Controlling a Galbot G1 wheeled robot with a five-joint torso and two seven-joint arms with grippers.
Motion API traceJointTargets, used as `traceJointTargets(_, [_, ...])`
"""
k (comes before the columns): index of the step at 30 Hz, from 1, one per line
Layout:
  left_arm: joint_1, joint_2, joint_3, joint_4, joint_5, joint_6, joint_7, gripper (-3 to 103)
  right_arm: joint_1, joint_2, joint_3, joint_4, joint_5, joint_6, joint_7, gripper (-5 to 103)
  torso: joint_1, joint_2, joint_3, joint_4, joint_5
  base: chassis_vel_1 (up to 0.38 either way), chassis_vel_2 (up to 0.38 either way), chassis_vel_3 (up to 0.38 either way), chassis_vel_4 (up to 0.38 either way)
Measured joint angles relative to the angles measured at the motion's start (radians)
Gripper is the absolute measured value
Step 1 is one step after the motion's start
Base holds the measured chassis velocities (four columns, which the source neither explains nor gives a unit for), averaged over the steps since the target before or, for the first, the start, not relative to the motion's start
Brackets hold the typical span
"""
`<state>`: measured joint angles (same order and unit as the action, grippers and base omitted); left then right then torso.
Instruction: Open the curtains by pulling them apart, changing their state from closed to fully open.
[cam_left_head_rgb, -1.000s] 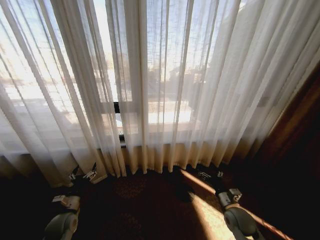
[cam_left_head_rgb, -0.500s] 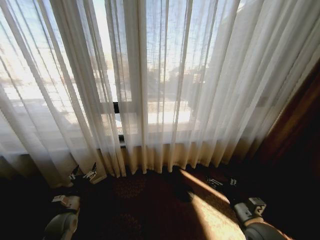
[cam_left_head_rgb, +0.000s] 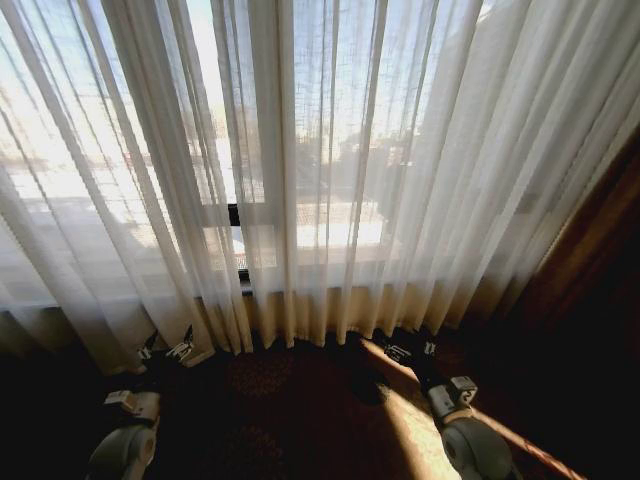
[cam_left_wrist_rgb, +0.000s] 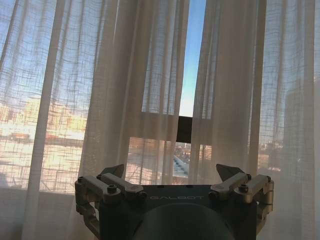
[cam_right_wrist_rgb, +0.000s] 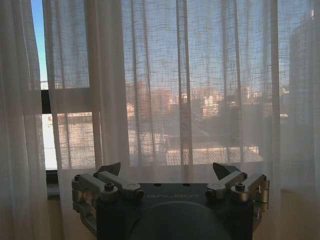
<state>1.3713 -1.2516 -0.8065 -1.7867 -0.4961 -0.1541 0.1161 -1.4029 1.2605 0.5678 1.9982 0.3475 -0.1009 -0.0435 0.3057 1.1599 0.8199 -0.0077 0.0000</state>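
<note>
In the lower right of the head view, the right gripper (cam_left_head_rgb: 407, 351) has swung back in from slightly further right and lower, where it sat half a second ago, and now points at the hem, which suggests it is lining up for a grasp. Its fingers (cam_right_wrist_rgb: 111, 169) are spread and hold nothing. At the lower left, the left gripper (cam_left_head_rgb: 166, 350) stays put, also spread and unladen. Beyond them, the curtains (cam_left_head_rgb: 330, 180) fill the frame, parted only by a thin slit left of centre.
</note>
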Motion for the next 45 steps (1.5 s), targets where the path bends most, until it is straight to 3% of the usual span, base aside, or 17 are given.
traceJointTargets(12, [0.000, 0.000, 0.000, 0.000, 0.000, 0.000, 0.000, 100, 0.072, -0.002, -0.034, -0.065, -0.028, 0.065, -0.020, 100, 0.000, 0.000, 0.000, 0.0000, 0.0000, 0.000, 0.000, 0.000, 0.000])
traceJointTargets(24, [0.000, 0.000, 0.000, 0.000, 0.000, 0.000, 0.000, 100, 0.089, -0.005, -0.051, -0.090, -0.033, 0.077, -0.023, 100, 0.000, 0.000, 0.000, 0.0000, 0.0001, -0.057, 0.076, 0.057, -0.075])
traceJointTargets(38, [0.000, 0.000, 0.000, 0.000, 0.000, 0.000, 0.000, 100, 0.105, -0.005, -0.061, -0.120, -0.040, 0.081, -0.037, 100, 0.001, 0.000, 0.000, -0.0002, -0.0005, -0.276, 0.291, 0.271, -0.299])
traceJointTargets(40, [0.000, 0.000, 0.000, 0.000, 0.000, 0.000, 0.000, 100, 0.109, -0.005, -0.062, -0.125, -0.040, 0.085, -0.039, 100, 0.001, 0.000, 0.000, -0.0001, 0.0009, -0.373, 0.354, 0.407, -0.372])
traceJointTargets(45, [0.000, 0.000, 0.000, 0.000, 0.000, 0.000, 0.000, 100, 0.117, -0.002, -0.065, -0.133, -0.050, 0.095, -0.050, 100, 0.000, 0.000, 0.000, 0.0002, -0.0004, -0.368, 0.323, 0.364, -0.322])
